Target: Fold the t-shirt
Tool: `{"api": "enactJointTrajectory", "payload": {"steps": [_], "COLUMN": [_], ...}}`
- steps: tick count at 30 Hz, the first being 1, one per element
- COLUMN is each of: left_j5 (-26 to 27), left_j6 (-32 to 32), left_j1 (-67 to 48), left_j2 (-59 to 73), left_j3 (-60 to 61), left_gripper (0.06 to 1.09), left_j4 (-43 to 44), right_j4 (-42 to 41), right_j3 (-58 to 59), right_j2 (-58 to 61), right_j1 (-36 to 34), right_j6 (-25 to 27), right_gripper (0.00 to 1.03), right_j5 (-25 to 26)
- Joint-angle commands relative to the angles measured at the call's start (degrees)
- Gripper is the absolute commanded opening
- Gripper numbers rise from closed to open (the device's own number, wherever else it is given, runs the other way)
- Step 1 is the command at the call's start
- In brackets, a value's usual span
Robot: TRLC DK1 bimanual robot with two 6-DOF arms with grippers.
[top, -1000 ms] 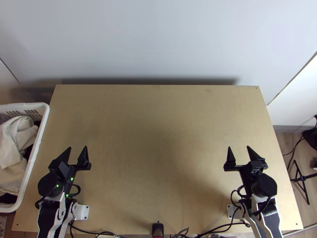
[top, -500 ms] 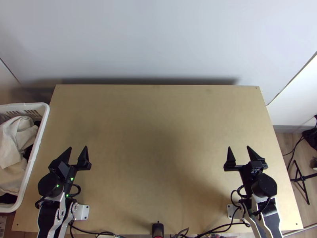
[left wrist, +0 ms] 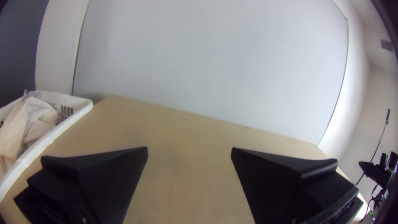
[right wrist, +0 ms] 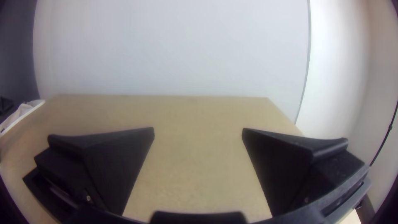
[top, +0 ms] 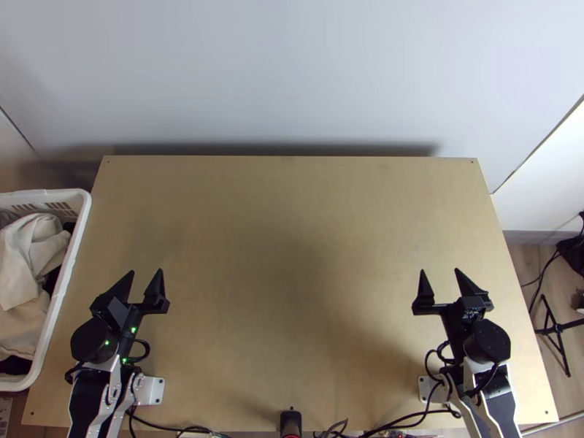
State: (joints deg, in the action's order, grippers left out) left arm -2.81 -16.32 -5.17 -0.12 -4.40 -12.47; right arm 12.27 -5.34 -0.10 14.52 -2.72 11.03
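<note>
Left gripper (top: 146, 271), right gripper (top: 440, 271): jaws apart, table (top: 292, 255) visible between each pair. White basket (top: 74, 255), holding cloth (top: 28, 252), left of left jaws.

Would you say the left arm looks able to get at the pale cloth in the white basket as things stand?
Probably yes: the left hand is open and empty, and the pale cloth lies uncovered. Only the basket rim stands between them, so the hand would likely need to lift over that.
</note>
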Motion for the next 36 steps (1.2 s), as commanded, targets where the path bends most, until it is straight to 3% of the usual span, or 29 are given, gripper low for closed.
{"api": "enactJointTrajectory", "payload": {"steps": [1, 5, 9, 14, 23, 32, 36], "left_j5": [-0.1, -0.7, -0.7, -0.6, 2.1, 2.9, 3.2], "left_j6": [2.2, 7.4, 11.7, 11.7, 11.3, 9.5, 9.8], "left_j1": [0.8, 0.2, 4.5, 7.8, 6.7, 6.5, 6.4], "left_j2": [-0.1, 0.1, 0.4, 0.0, 0.1, 0.0, 0.1], "left_j3": [0.0, 0.1, 0.1, 0.0, 0.0, -0.1, -0.9], "left_gripper": [1.04, 1.04, 1.04, 1.04, 1.03, 1.03, 1.03], "left_j4": [1.1, 4.8, 0.1, 0.3, 0.2, 0.6, 2.3], "right_j4": [0.1, 0.2, -1.2, 0.2, -0.1, -0.3, -4.5], "right_j3": [-0.1, -0.1, -0.3, 0.0, -0.1, -0.2, -4.0], "right_j2": [-0.1, 0.0, -0.2, 0.1, -0.1, -0.1, -0.1], "right_j1": [1.0, 3.1, 4.6, 0.9, 7.8, 7.9, 8.3], "right_j6": [-1.2, -1.2, -1.7, -1.7, -1.7, -1.6, -0.8], "right_gripper": [0.99, 0.98, 0.98, 0.98, 0.98, 0.98, 0.99], "right_j5": [0.0, 0.0, 0.0, 0.0, 0.0, 0.0, 0.0]}}
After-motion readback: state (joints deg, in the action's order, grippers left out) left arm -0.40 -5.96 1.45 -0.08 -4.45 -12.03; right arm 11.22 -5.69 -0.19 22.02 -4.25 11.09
